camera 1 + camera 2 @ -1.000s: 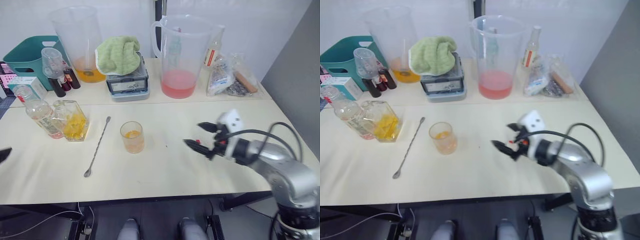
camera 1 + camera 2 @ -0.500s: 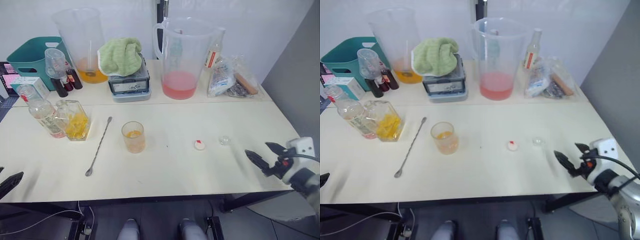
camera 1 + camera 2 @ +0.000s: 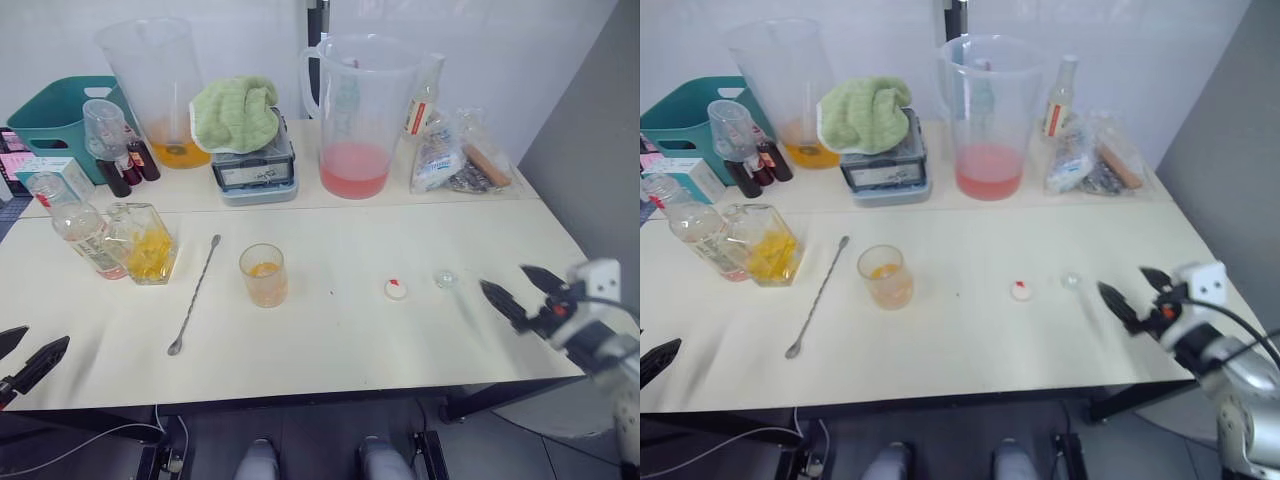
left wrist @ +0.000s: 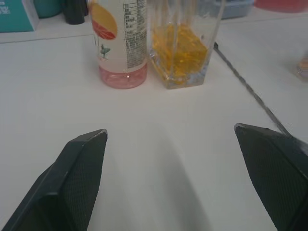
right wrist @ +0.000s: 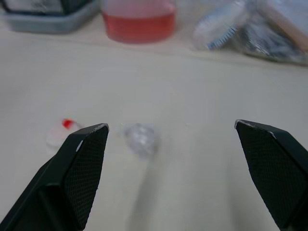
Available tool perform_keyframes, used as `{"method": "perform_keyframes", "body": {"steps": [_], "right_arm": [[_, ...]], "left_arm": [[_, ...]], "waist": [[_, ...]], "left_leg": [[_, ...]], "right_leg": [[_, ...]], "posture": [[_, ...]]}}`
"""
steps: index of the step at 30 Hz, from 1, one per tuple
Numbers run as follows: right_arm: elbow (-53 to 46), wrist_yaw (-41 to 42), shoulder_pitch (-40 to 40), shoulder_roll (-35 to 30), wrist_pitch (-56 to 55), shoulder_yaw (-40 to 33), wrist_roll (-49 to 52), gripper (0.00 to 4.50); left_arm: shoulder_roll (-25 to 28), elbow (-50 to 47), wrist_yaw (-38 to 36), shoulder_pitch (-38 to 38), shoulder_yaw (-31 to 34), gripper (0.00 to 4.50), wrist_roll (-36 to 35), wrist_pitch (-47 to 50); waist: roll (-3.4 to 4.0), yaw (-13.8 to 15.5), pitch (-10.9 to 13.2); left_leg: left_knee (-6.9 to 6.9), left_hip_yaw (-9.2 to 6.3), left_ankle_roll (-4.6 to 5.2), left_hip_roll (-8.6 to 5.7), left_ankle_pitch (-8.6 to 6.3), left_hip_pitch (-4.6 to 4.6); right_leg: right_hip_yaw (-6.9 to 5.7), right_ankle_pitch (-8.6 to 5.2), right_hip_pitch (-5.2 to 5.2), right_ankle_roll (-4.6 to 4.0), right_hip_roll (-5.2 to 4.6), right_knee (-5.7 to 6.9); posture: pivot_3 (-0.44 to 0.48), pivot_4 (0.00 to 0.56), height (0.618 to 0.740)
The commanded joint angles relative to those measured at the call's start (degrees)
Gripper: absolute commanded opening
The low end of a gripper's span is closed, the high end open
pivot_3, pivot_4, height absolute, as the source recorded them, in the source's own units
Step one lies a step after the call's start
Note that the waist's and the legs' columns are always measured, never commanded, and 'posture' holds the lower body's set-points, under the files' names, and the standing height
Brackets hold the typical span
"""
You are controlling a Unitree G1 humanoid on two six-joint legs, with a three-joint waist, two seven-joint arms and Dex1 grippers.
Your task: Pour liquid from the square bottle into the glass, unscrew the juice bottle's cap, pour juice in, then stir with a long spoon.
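Note:
The square bottle (image 3: 148, 246) with yellow-orange liquid stands at the table's left, touching the juice bottle (image 3: 84, 230), which has no cap on. The glass (image 3: 264, 275) sits mid-table with a little orange liquid in it. Left of the glass, the long spoon (image 3: 195, 295) lies flat on the table. The white cap (image 3: 396, 290) lies right of the glass. My right gripper (image 3: 504, 279) hovers open and empty near the table's right edge, pointing at the cap (image 5: 62, 134). Open and empty, my left gripper (image 3: 24, 356) is at the front left corner, facing both bottles (image 4: 120, 43).
A small clear stopper (image 3: 446, 278) lies just right of the cap. Along the back stand two big pitchers (image 3: 358, 110), a green towel (image 3: 236, 108) on a scale, a teal basket (image 3: 58, 112), small dark bottles and a plastic bag (image 3: 462, 155).
My right gripper pulled back from mid-table to the right edge, uncovering the cap and the stopper on the table. My left gripper has come further into view at the front left.

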Motion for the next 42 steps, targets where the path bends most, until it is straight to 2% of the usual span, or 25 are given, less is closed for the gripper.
{"method": "perform_keyframes", "body": {"steps": [1,4,7,10,12,15,18,23,25,30,37,42], "right_arm": [[-3.13,3.08,-3.83,-2.36,3.22,2.90,4.32,4.50],[-2.92,7.90,-9.04,-4.52,5.93,7.92,7.08,4.50],[-1.72,17.40,-17.04,-7.04,8.19,15.82,9.23,4.50],[-0.78,22.53,-20.43,-8.28,8.56,20.20,9.10,4.50],[-1.10,26.56,-23.20,-8.56,8.98,24.13,9.28,4.50],[-1.37,29.13,-26.06,-7.93,9.03,27.60,9.06,4.50],[-1.53,29.53,-27.10,-7.44,9.30,28.67,9.10,4.50],[-3.43,28.42,-27.90,-6.51,10.53,28.99,10.01,4.50],[-4.15,27.85,-28.10,-6.27,11.16,28.85,10.37,4.50],[-6.92,25.71,-27.41,-5.73,12.98,27.90,11.94,4.50],[-8.80,22.82,-26.03,-5.78,13.77,27.37,12.64,4.50],[-9.96,21.04,-25.11,-5.77,14.00,27.34,12.35,4.50]], "left_arm": [[-4.09,-11.40,8.42,1.88,-0.60,4.48,-2.01,3.55],[-9.22,-19.37,15.45,2.60,-2.83,4.48,-3.43,6.75],[-15.04,-28.65,25.47,2.68,-9.24,4.48,-1.96,10.63],[-17.33,-33.44,31.31,2.39,-13.37,4.48,-1.12,13.49],[-19.46,-37.55,36.21,1.27,-18.34,4.48,0.11,15.56],[-20.67,-40.13,44.01,-1.79,-23.16,4.48,4.01,19.06],[-20.52,-41.49,48.44,-4.29,-25.97,4.48,6.59,21.92],[-15.92,-40.21,53.19,-8.08,-32.49,4.48,11.02,34.45],[-16.11,-39.41,54.80,-9.74,-32.24,3.92,11.00,37.90],[-16.14,-35.41,53.44,-15.05,-32.40,2.34,10.15,41.47],[-15.86,-30.65,49.74,-19.02,-33.14,0.03,10.64,38.64],[-12.89,-29.01,43.34,-19.12,-32.58,0.03,10.79,32.28]], "waist": [[-0.03,0.32,-0.01],[-0.06,0.78,-0.03],[0.07,0.71,-0.02],[-0.09,0.99,-0.08],[-0.10,0.96,-0.08],[-0.10,1.12,-0.08],[-0.11,1.25,-0.09],[-0.11,1.43,-0.08],[-0.07,1.56,-0.10],[-0.04,2.25,-0.11],[-0.03,2.54,-0.12],[-0.03,2.51,-0.11]], "left_leg": [[0.02,0.03,0.01,0.00,0.00,-0.01],[0.09,0.05,0.02,0.00,-0.01,-0.03],[0.15,0.14,0.02,-0.02,-0.01,-0.01],[0.19,0.15,0.02,0.02,-0.01,-0.01],[0.22,0.16,0.05,0.01,-0.04,-0.04],[0.31,0.18,0.07,-0.03,-0.06,-0.05],[0.37,0.18,0.09,-0.02,-0.08,-0.05],[0.38,0.18,0.08,-0.03,-0.11,-0.04],[0.39,0.18,0.07,-0.03,-0.11,-0.04],[0.42,0.18,0.07,-0.04,-0.11,0.04],[0.44,0.17,0.05,-0.06,-0.13,0.15],[0.44,0.17,0.02,-0.06,-0.15,0.13]], "right_leg": [[0.01,0.00,0.00,0.01,0.00,-0.01],[-0.02,0.03,0.08,0.05,-0.02,-0.08],[0.04,0.14,0.17,0.18,-0.04,-0.24],[-0.04,0.16,0.24,0.20,-0.01,-0.31],[-0.04,0.16,0.29,0.20,-0.02,-0.40],[-0.03,0.17,0.34,0.22,-0.04,-0.43],[-0.03,0.17,0.36,0.22,-0.03,-0.41],[-0.03,0.17,0.36,0.22,-0.03,-0.42],[-0.02,0.17,0.36,0.23,-0.04,-0.42],[-0.03,0.18,0.46,0.23,-0.04,-0.41],[-0.08,0.18,0.67,0.26,-0.06,-0.50],[-0.08,0.18,0.67,0.26,-0.07,-0.54]], "posture": [[0.000,0.150,0.740],[0.000,0.150,0.740],[0.000,0.150,0.740],[0.000,0.150,0.740],[0.000,0.150,0.740],[0.000,0.150,0.740],[0.000,0.150,0.740],[0.000,0.150,0.740],[0.000,0.150,0.740],[0.000,0.150,0.740],[0.000,0.150,0.740],[0.000,0.150,0.740]]}}
